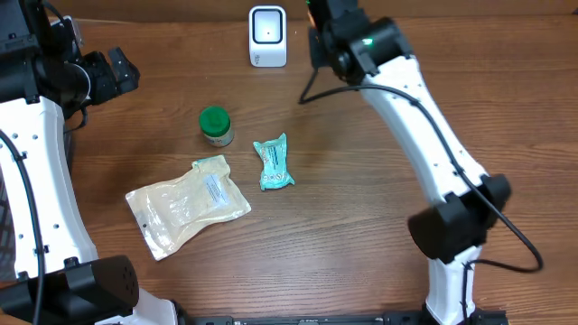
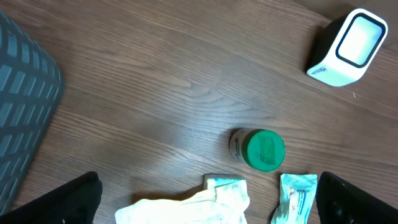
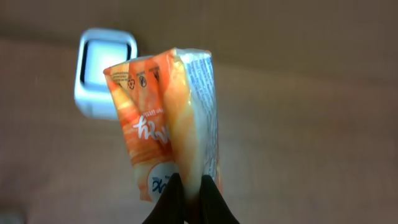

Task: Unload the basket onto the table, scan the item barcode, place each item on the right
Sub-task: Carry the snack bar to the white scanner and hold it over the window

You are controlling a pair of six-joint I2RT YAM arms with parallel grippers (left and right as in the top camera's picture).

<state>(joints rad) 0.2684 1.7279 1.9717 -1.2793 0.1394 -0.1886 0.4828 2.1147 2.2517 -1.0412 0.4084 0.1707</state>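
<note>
At the near edge of the wooden table (image 1: 361, 226) sit both arm bases, L arm (image 1: 41, 190) rising along the left side, R arm (image 1: 424, 126) reaching from the near-right corner diag. to the far centre. Next out, left of centre, a cream pouch (image 1: 188, 205) lies flat w/ a white label facing up. Just off its far-right corner a teal packet (image 1: 273, 163) lies flat, apart from it. A bit further, a small bottle w/ green cap (image 1: 216, 125) stands upright, near both but touching neither. L gripper (image 1: 120, 70) hangs over the far-left part of the table, jaws spread wide, nothing btw them. Its wrist cam looks down on the bottle, the pouch's crumpled edge and the teal packet's end, plus a grey-blue gridded surface (image 2: 25, 106) at the left edge, can't tell what. At the far edge, centre, the white scanner (image 1: 267, 36) stands w/ its pale window visible from above. R gripper (image 3: 189, 198) is by the far edge just right of the scanner, fingers clamped tight on one end of an orange sachet (image 3: 165, 112). It sticks straight out from the fingertips, print upside down in the wrist view, scanner behind and left of it. Overhead view hides the sachet under the R wrist, and whether a barcode faces the scanner can't be told.
</note>
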